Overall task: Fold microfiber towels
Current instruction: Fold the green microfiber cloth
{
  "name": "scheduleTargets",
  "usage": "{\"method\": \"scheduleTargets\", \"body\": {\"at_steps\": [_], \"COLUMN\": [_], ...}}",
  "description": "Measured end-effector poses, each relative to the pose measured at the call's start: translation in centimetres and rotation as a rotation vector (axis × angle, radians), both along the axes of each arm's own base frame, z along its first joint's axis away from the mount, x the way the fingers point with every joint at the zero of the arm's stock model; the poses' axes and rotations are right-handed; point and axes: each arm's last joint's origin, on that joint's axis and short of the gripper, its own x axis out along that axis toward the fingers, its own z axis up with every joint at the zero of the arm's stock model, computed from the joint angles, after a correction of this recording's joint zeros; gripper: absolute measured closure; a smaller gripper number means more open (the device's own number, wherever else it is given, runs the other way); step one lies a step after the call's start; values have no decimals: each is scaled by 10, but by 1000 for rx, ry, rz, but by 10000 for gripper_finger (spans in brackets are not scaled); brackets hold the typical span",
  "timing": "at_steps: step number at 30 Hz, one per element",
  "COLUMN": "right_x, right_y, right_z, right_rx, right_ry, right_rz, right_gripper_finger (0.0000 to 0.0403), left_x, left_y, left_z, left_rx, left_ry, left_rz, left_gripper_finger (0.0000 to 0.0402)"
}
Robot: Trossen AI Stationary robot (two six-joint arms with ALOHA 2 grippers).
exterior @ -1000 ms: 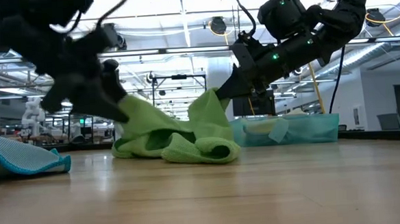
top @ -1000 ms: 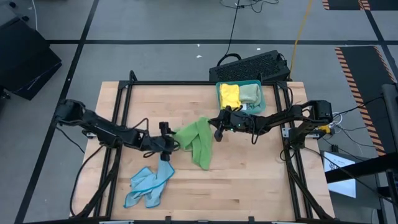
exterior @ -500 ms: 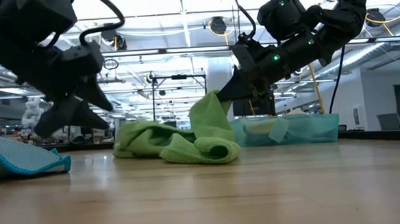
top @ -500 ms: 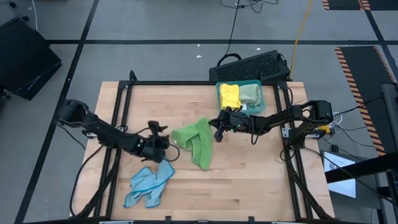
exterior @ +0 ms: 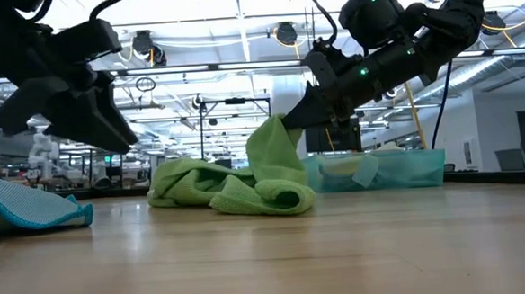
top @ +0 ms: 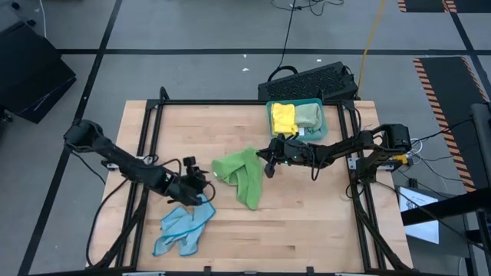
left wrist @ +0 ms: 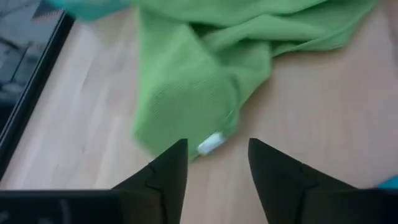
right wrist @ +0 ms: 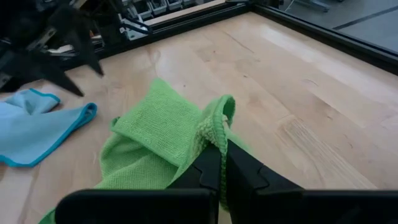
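The bright green towel, limp and light at mid-frame, hangs pinched by one edge in the right gripper, while the left gripper, fingers apart and empty, should probably take the opposite corner.

A teal plastic tray sits at the far edge of the wooden table, with a black case lying on the floor just beyond it.

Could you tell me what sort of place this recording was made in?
Probably a robotics lab or an open industrial workspace: the wooden table sits in a black frame, a black case lies behind it, and hazard-striped floor tape and overhead lights show around it.
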Motion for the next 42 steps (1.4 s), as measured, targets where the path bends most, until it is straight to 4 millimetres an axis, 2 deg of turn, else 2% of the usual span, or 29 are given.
{"method": "scheduleTargets", "body": {"at_steps": [4,8,13,20,23,25,30,31,39,42], "right_x": [0,0,0,0,0,0,0,0,0,0], "right_y": [0,0,0,0,0,0,0,0,0,0], "right_z": [0,0,0,1,1,1,1,0,0,0], "right_rx": [-1,-3,-7,-25,-28,-31,-31,-31,-30,-25], "right_ry": [-5,-5,-3,-1,-1,0,2,4,5,11], "right_rz": [-1,1,3,10,12,13,13,13,13,12], "right_gripper_finger": [397,397,397,397,397,397,397,397,397,397], "left_x": [11,26,39,48,53,55,56,56,51,50], "left_y": [-11,-11,5,25,30,31,35,35,31,31], "left_z": [-11,-24,-42,-58,-62,-64,-61,-58,-39,-34], "left_rx": [28,57,72,3,12,25,33,33,23,-17], "left_ry": [-43,-66,-28,30,23,25,16,6,-33,-47], "left_rz": [-85,-101,-51,-4,-23,-41,-47,-45,-62,-71], "left_gripper_finger": [239,240,241,243,259,284,380,389,396,376]}}
